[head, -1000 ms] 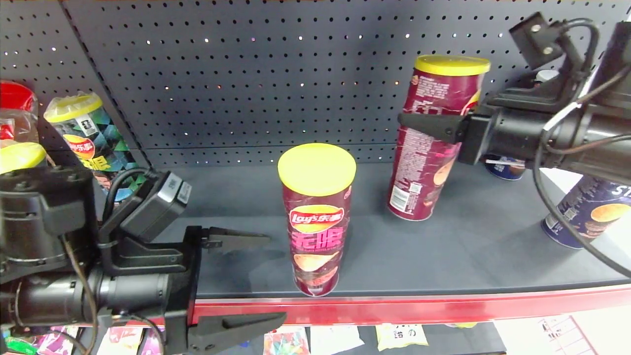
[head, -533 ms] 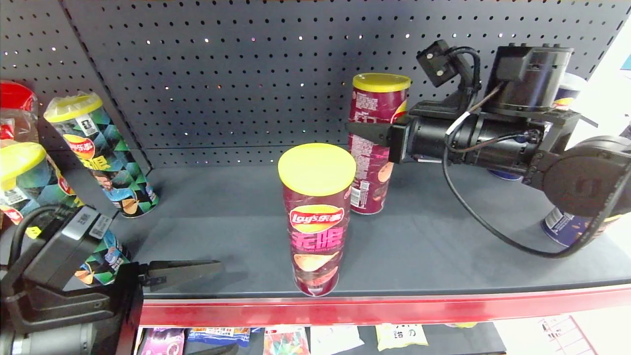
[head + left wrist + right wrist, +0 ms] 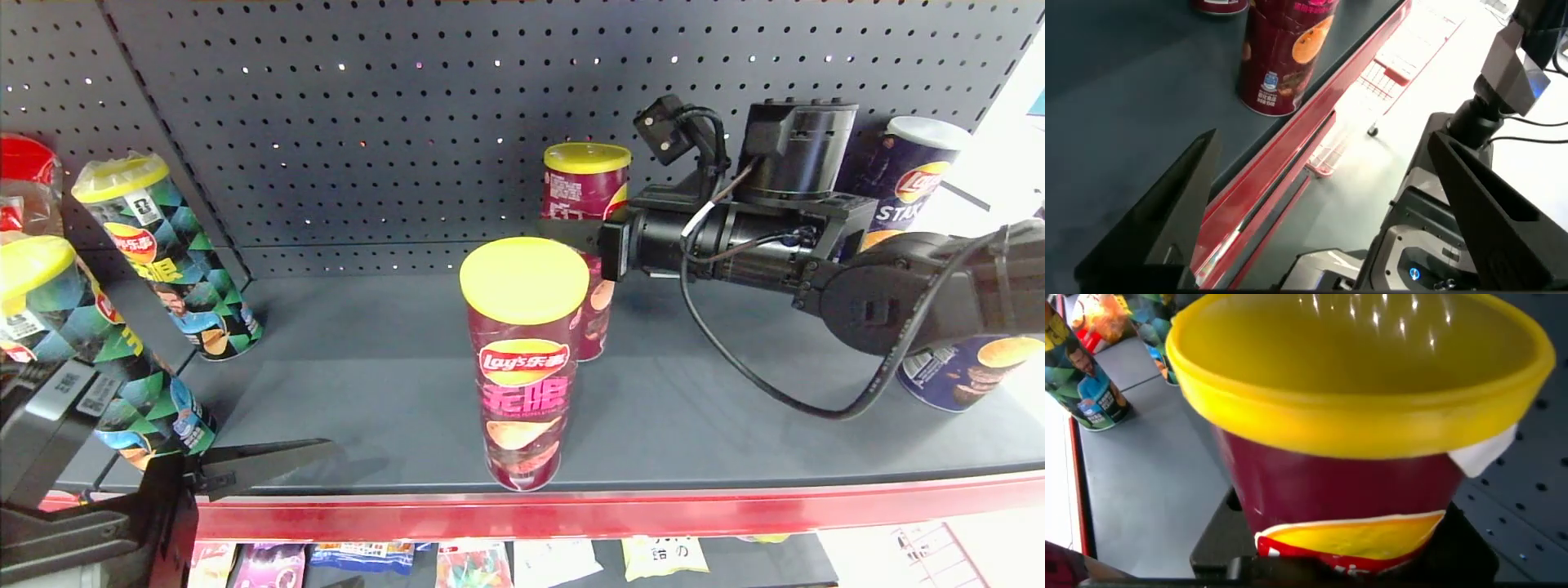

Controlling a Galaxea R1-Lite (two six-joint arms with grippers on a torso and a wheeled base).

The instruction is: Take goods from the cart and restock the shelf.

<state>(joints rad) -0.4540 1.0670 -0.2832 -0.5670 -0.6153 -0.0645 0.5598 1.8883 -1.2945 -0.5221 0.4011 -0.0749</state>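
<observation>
The right gripper (image 3: 581,234) is closed around a maroon cardboard chip can with a yellow plastic lid (image 3: 585,186), near the perforated dark grey back panel (image 3: 367,122) of the shelf. Its near finger is visible across the front of the can. In the right wrist view the lid blocks most of the can, with dark finger pads (image 3: 1229,535) at its sides. A second maroon chip can with a yellow lid (image 3: 522,384) stands upright at the shelf's red front edge (image 3: 653,510) and covers the held can's lower left part. I cannot tell whether its base touches the dark grey shelf board (image 3: 718,408).

The left gripper (image 3: 1323,163) is spread wide, holding nothing, low before the red edge and cut off by the frame.

Green-patterned chip cans (image 3: 163,253) stand at left, blue ones (image 3: 955,371) at right, partly behind the arm.
</observation>
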